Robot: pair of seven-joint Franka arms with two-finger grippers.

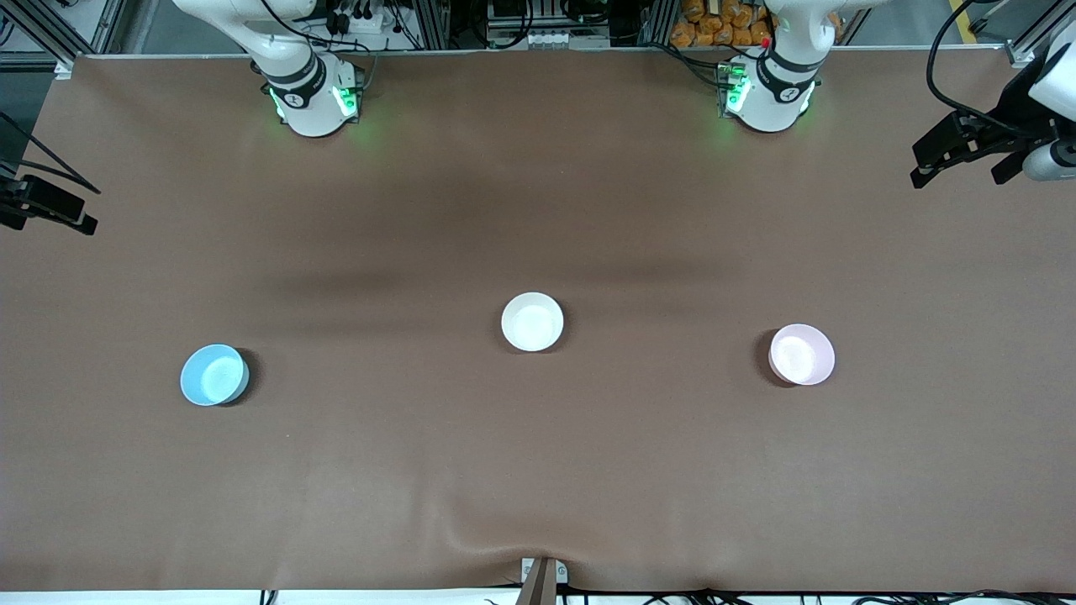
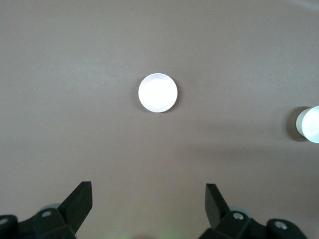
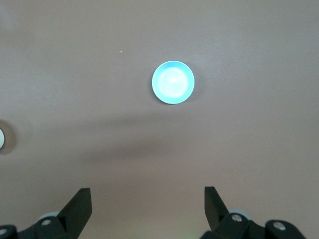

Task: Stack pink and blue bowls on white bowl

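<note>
Brown matting covers the tabletop (image 1: 538, 470), and three small glossy round bowls sit on it well apart, none yet stacked. The plain white bowl (image 1: 532, 321) lies near the middle, between the two arm bases' reach — a sensible target, since either arm can deliver to it. The pale pink bowl (image 1: 802, 355) sits toward the left arm's end, slightly nearer the front camera than the white one; the light sky-blue bowl (image 1: 214, 375) sits toward the right arm's end, nearer the front camera again. Each coloured bowl thus falls to the arm on its own side.

The left tool (image 1: 967, 160) hangs over that arm's end of the tabletop, jaws spread wide and holding nothing; its wrist view shows the pink bowl (image 2: 158, 92) between the spread fingers (image 2: 77, 201) (washed almost white by glare). The right tool (image 1: 50, 206) hangs over its own end, likewise wide apart and empty, its wrist view centred on the blue bowl (image 3: 173, 82).

Judgement: the task is at its start — both arms wait, each set up for a descent onto its bowl's rim.
</note>
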